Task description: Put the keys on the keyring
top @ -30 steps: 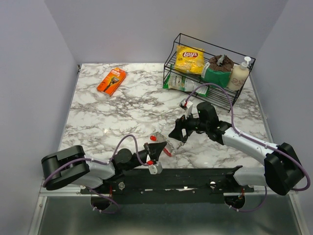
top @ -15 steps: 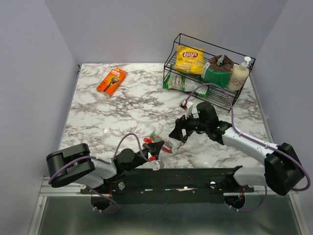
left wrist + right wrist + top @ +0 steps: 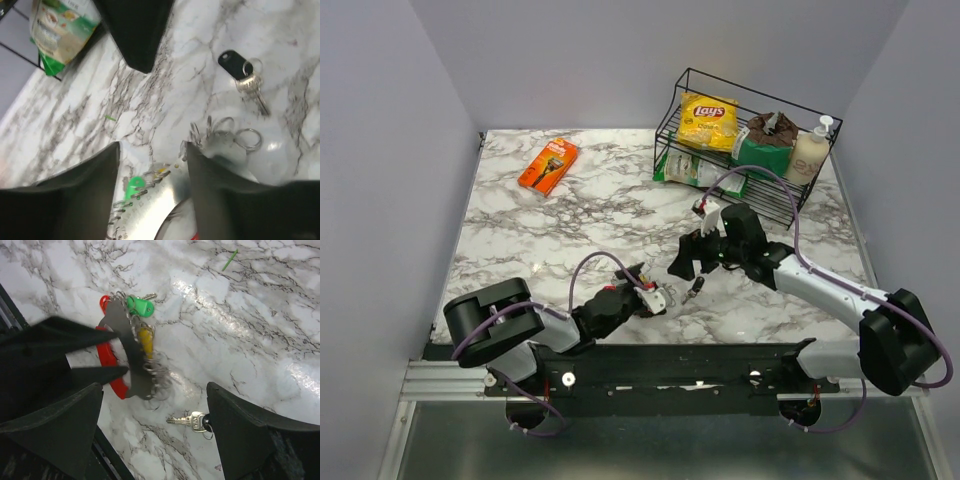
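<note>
At the table's (image 3: 520,235) near edge, my left gripper (image 3: 652,297) straddles the keyring (image 3: 131,357), jaws apart; right gripper (image 3: 692,265) wide, empty; likely stiff, slick; pinch its grey flat.

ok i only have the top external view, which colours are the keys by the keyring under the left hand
observer: the right wrist view shows a green-headed key and a yellow-headed key lying against the keyring, apparently joined to it by small split rings.
operator: is the left hand gripping it
observer: the left wrist view shows its fingers standing apart with the keyring's grey body in the gap; I cannot tell whether they touch it.
operator: and the loose key near it
observer: it has a silver head and a black tag on its own small ring, and lies flat on the marble, apart from the keyring.
</note>
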`<state>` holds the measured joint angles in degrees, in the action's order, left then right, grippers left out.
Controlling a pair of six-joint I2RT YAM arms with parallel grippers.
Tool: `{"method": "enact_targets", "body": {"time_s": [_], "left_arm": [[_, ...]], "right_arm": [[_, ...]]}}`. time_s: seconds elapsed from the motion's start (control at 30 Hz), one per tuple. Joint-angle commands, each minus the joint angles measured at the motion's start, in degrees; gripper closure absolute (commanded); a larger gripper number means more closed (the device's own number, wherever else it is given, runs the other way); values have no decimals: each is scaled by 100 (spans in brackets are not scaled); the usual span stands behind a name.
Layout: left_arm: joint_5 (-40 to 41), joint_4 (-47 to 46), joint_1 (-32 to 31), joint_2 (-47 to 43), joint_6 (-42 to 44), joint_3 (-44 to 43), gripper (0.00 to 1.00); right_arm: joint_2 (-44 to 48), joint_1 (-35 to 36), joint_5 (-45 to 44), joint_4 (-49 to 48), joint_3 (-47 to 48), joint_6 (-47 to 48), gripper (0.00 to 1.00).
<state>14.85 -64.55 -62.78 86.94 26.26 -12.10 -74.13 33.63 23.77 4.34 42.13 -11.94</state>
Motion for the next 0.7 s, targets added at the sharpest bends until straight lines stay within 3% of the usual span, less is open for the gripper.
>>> {"method": "enact_targets", "body": {"time_s": [0.0,0.07,0.13,0.17,0.2,0.27,0.3,0.33,0.37,0.4,0.5,0.67], "left_arm": [[1447,-423,12,-45,-684,-118,1],[2036,-732,21,-387,-1016,-3,1],[3306,-831,47,-833,-1620,-64,1],[3505,-587,64,-1036,-1781,-117,1],[3481,355,99,-1282,-1930,-196,1],[2789,1956,450,-2055,-2824,-722,1],[2534,3574,721,-2258,-3350,-959,1],[2183,4295,1020,-2504,-4443,-1422,1],[1440,4920,1701,-2567,-4872,-1627,1],[1050,5901,1969,-2576,-5146,-1812,1],[230,7206,2533,-2384,-5482,-2463,1],[-1385,7415,3148,-2137,-5913,-2307,1]], "right_arm": [[65,-40,-328,181,190,-71,5],[197,-40,-364,190,190,16,0],[276,-40,-478,199,199,78,0],[276,-40,-513,199,217,87,0],[259,-40,-531,216,269,87,0],[110,-40,-584,225,357,26,0],[31,-40,-584,286,488,-1,0],[-74,-40,-532,322,576,-10,0],[-163,-40,-488,366,655,-10,0],[-311,-40,-435,436,726,-18,0],[-592,-40,-259,419,911,-71,0],[-1103,-40,-66,463,1270,-80,0]]}}
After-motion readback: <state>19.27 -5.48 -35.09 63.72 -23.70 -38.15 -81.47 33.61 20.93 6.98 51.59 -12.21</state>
